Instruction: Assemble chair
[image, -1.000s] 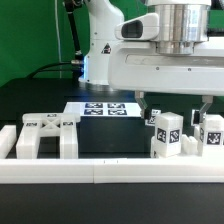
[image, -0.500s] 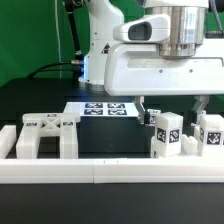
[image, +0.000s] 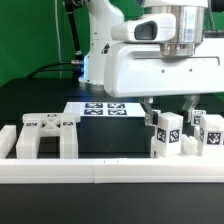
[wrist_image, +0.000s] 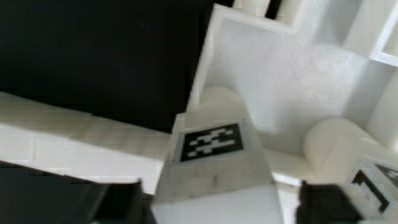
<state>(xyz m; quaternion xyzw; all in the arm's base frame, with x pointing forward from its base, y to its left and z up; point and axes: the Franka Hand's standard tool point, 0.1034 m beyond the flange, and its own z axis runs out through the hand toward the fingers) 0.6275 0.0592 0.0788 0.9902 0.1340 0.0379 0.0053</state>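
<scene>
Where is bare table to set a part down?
Black table between the legged frame and the tagged posts, with the marker board behind and the border rail in front. Crowded at the exterior view's right, around the posts.

Matte white legged frame (image: 45, 136), tags on top, at the exterior view's left; two upright tagged posts (image: 167, 136) (image: 211, 131) near each other at its right

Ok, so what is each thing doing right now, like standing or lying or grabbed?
gripper, down over the tagged post, jaws either side; whether it is gripping cannot be told.
tagged post, upright between the jaws.
other post, upright, untouched.
legged frame, standing legs down, untouched.
marker board, lying flat.
</scene>
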